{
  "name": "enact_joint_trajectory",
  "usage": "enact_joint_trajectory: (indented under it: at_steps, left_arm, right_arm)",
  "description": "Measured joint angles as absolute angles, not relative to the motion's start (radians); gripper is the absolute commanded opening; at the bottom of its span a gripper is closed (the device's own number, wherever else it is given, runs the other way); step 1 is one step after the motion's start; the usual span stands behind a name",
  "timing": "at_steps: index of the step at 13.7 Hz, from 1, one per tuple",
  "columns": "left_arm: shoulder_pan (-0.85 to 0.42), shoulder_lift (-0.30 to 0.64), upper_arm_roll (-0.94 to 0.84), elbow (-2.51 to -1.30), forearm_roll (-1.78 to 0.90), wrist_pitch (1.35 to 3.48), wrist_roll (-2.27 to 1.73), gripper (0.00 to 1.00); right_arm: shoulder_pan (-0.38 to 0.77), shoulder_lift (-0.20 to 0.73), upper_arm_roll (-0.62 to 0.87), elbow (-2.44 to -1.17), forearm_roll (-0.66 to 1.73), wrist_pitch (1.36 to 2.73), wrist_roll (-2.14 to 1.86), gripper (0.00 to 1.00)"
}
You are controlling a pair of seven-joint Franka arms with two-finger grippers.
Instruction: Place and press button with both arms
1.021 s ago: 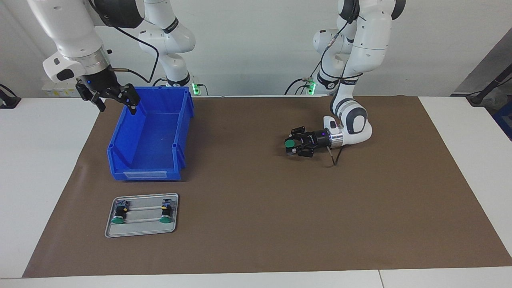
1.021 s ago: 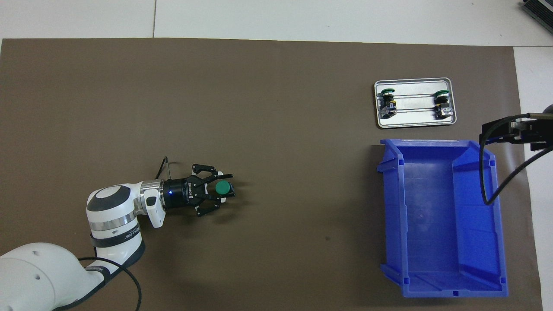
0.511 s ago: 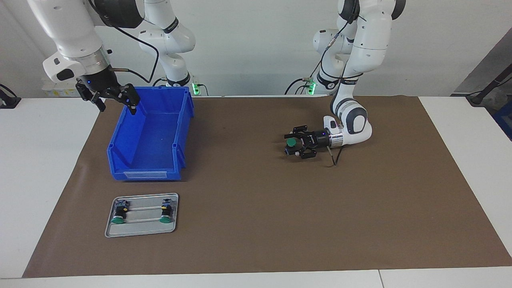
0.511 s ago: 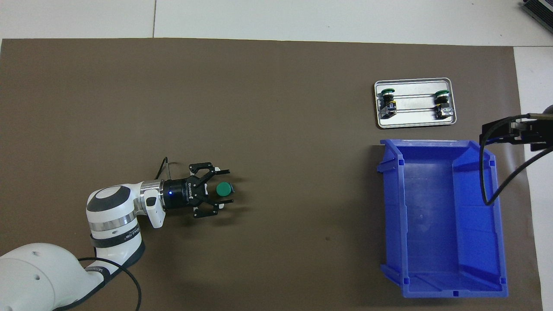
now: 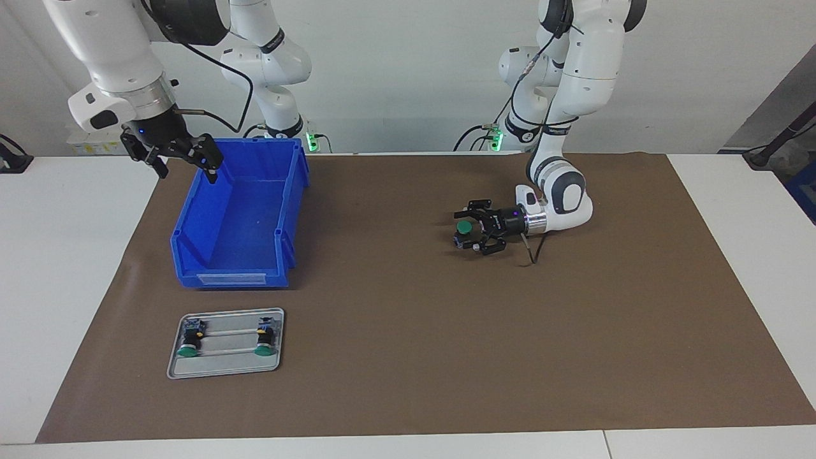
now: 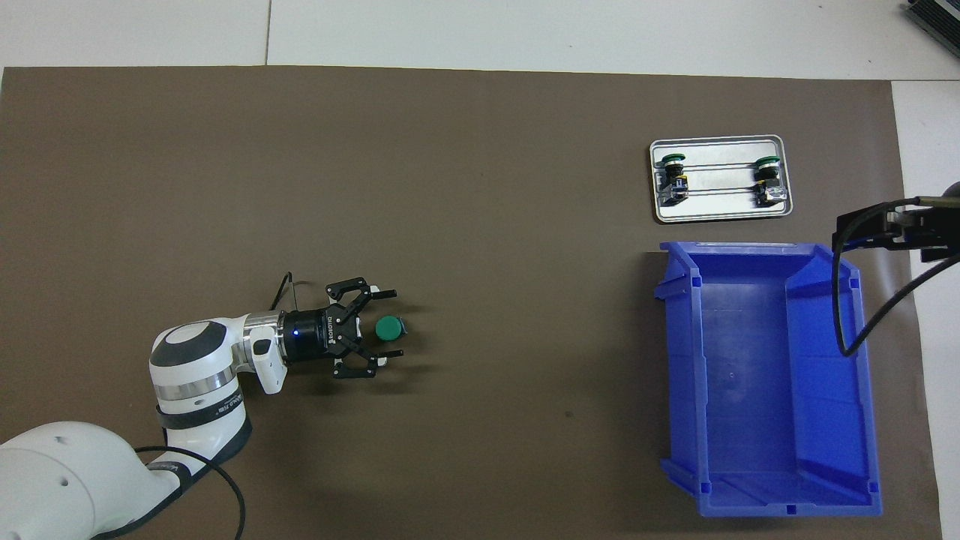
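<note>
Green on top and black below, the button stands upright on the brown mat, cap up, toward the left arm's end of the table and well apart from everything else. The left gripper lies low and level over the mat with its fingers spread, one to each side of the button and neither visibly gripping it; the overhead view shows the button sitting just off the fingertips, in line with the wrist. So the button's long axis runs vertically while the gripper points sideways at it, and any press will probably have to come down from above onto the cap. The left gripper is by far the nearer; the right gripper hangs with fingers spread over the edge of the blue bin at the right arm's end, waiting. Two more buttons lie on their sides on a small metal tray, farther from the robots than the bin. Around the standing button the mat is bare on all sides, leaving open room for either arm to approach.
</note>
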State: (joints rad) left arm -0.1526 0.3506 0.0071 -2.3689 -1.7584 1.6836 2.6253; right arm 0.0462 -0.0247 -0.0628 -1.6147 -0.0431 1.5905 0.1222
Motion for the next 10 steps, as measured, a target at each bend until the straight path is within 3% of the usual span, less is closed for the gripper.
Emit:
enact_joint_trajectory:
  at_steps: [10]
  left_arm:
    - [-0.153,0.26,0.007,-2.124,-1.766,1.658,2.03,1.0]
  right_arm:
    - [0.046,-0.025,-0.063,-1.615,-0.043,1.59,0.122,1.0]
